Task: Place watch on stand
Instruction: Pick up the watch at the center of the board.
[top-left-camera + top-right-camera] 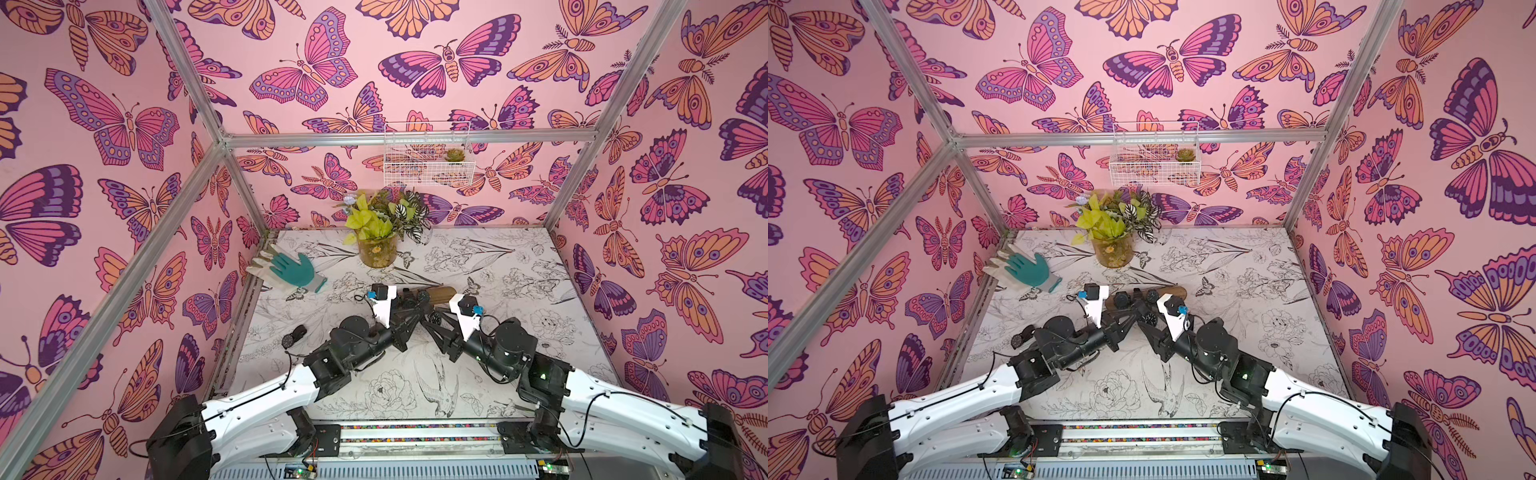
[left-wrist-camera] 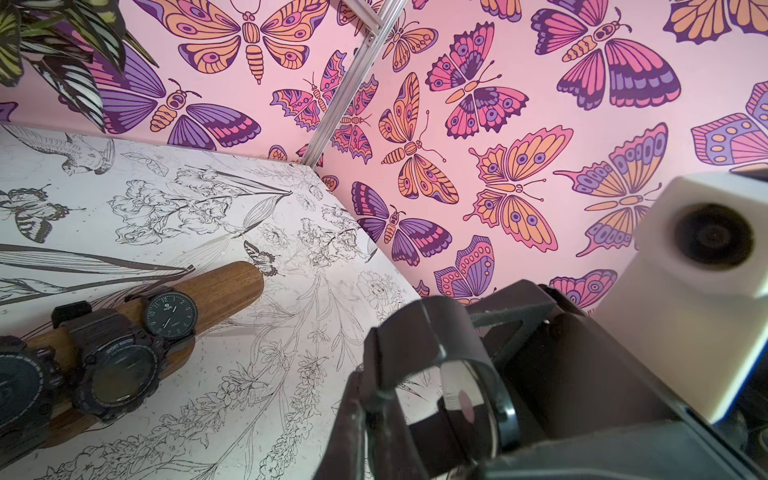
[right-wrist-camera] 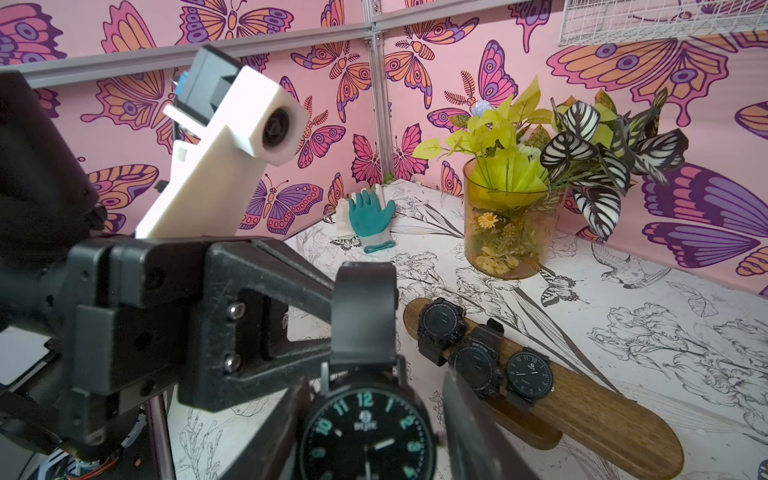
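A black watch (image 3: 368, 432) with teal numerals hangs in the air between the two arms, just in front of the stand (image 3: 602, 419). My left gripper (image 2: 368, 399) is shut on its black strap (image 2: 419, 332). My right gripper (image 3: 374, 395) is open, its fingers (image 3: 461, 415) close on either side of the watch case, with a thin gap at the crown side. The stand is a long brown wooden bar (image 1: 442, 295) and carries three dark watches (image 3: 478, 365) side by side. Its end toward the right wall is bare. In both top views the grippers meet just in front of the bar.
A second black watch (image 1: 293, 336) lies on the table beside the left arm. A teal glove (image 1: 291, 268) rests at the back left. A glass vase of plants (image 1: 376, 249) stands behind the stand. A white wire basket (image 1: 428, 160) hangs on the back wall.
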